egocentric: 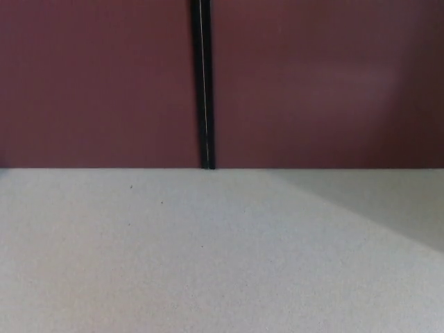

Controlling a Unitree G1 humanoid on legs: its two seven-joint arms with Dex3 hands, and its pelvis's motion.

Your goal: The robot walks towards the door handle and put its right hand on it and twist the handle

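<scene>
Two dark red door panels fill the upper half of the head view, standing side by side. A narrow black gap with a thin light line runs vertically between them, a little left of centre. No door handle shows in this view. Neither of my hands nor any part of my arms is in the picture.
Pale grey speckled floor stretches from the bottom of the picture up to the foot of the doors. A soft shadow lies across the floor at the right.
</scene>
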